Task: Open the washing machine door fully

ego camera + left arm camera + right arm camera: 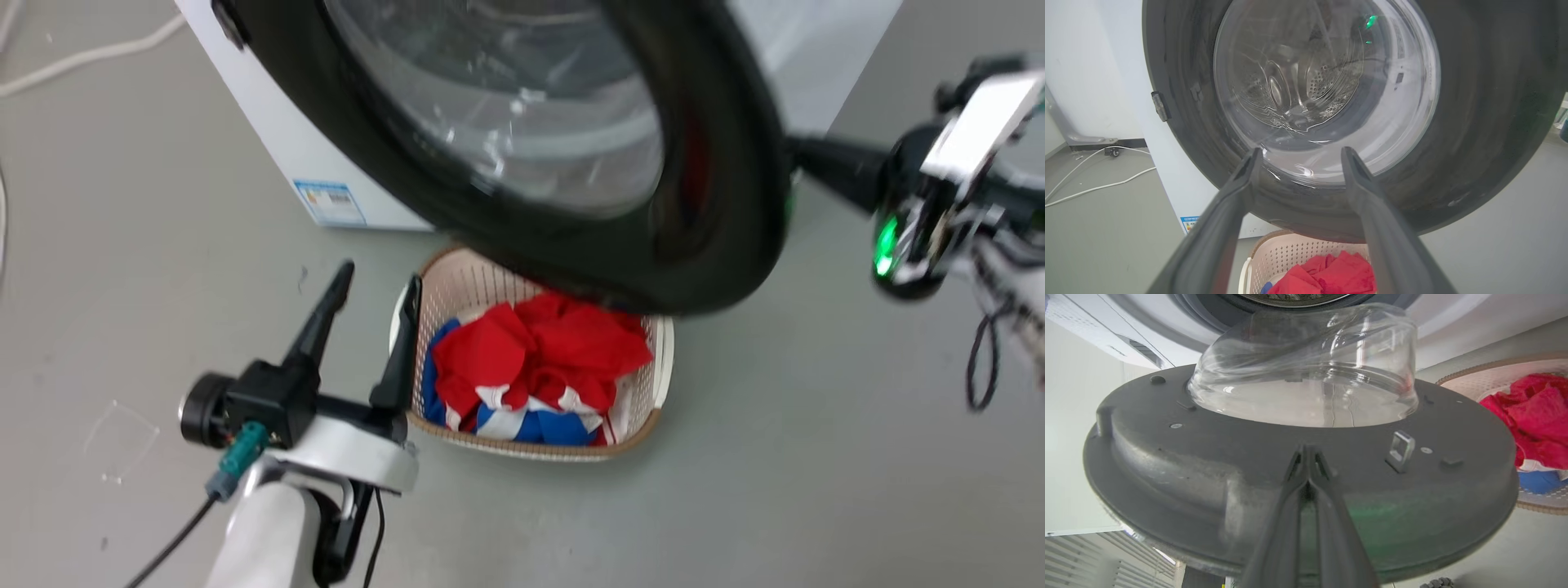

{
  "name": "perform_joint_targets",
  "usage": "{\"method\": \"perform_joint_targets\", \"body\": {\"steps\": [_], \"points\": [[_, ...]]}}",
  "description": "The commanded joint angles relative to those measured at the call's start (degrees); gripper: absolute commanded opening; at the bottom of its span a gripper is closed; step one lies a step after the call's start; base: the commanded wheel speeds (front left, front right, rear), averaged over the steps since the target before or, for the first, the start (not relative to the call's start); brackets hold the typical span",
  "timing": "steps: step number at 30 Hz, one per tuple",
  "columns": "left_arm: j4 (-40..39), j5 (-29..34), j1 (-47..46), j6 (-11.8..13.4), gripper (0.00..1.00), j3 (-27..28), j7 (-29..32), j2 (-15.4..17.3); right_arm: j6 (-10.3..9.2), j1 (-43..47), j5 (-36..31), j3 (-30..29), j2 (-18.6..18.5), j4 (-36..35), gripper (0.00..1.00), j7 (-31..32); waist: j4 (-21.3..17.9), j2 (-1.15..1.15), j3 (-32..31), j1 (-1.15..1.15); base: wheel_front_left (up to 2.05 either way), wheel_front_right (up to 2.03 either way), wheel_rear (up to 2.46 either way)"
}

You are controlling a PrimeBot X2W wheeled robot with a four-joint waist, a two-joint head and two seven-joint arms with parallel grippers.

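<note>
Door (718, 163) stands part-open, swung off the washer (269, 122) front. It's upright, hinged at the robot's left, outer face twd the head cam, glass bowl twd the drum. R gripper (1308, 451): jaws closed together, tips against the door's grey inner face (nothing pinched). L gripper (377, 278): jaws wide apart, empty, near the basket (457, 278).

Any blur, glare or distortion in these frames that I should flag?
Head view: the door is smeared by motion blur, the left pincer fairly crisp. Left wrist view: sharp, but the door carries bright reflections and a green glint. Right wrist view: the wide-angle lens bows the door's rim; the shut right pincer looks soft up close.
</note>
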Motion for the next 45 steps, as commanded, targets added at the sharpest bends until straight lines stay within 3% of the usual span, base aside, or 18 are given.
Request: {"method": "perform_joint_targets", "body": {"steps": [1, 15, 28, 33, 45], "points": [[0.5, 0.1, 1.5, -0.1, 1.0, -0.3, -0.2, -0.1, 0.16, 3.1, 0.9, 0.6, 0.5, -1.7, 0.0, 0.3, -0.2, 0.0, -4.1, 0.0, 0.0, 0.0, 0.0], [3.6, 0.0, 6.7, 0.1, 1.0, -1.3, -0.2, -1.4, 0.16, 18.4, 1.7, 5.0, 3.6, -18.6, 0.0, -3.8, 0.4, 0.0, -11.3, 0.0, 0.0, 0.0, 0.0], [4.8, -0.1, 7.8, 0.3, 1.0, -1.5, -0.2, -1.7, 0.16, 23.6, -0.7, 4.4, 7.5, -23.7, 0.0, -6.6, 0.7, 0.0, -13.5, 0.0, 0.0, 0.0, 0.0], [4.9, -0.2, 8.3, 0.6, 1.0, -1.1, -0.2, -1.7, 0.16, 26.6, -5.1, 0.3, 6.9, -23.9, 0.0, -13.9, 0.3, 0.0, -14.0, 0.0, 0.0, 0.0, 0.0], [5.6, -0.3, 10.2, 1.3, 1.0, 0.2, -0.2, -1.2, 0.17, 37.9, -12.3, -12.7, 1.5, -26.6, 0.0, -33.4, -2.0, 0.0, -15.7, 0.0, 0.0, 0.0, 0.0]]}}
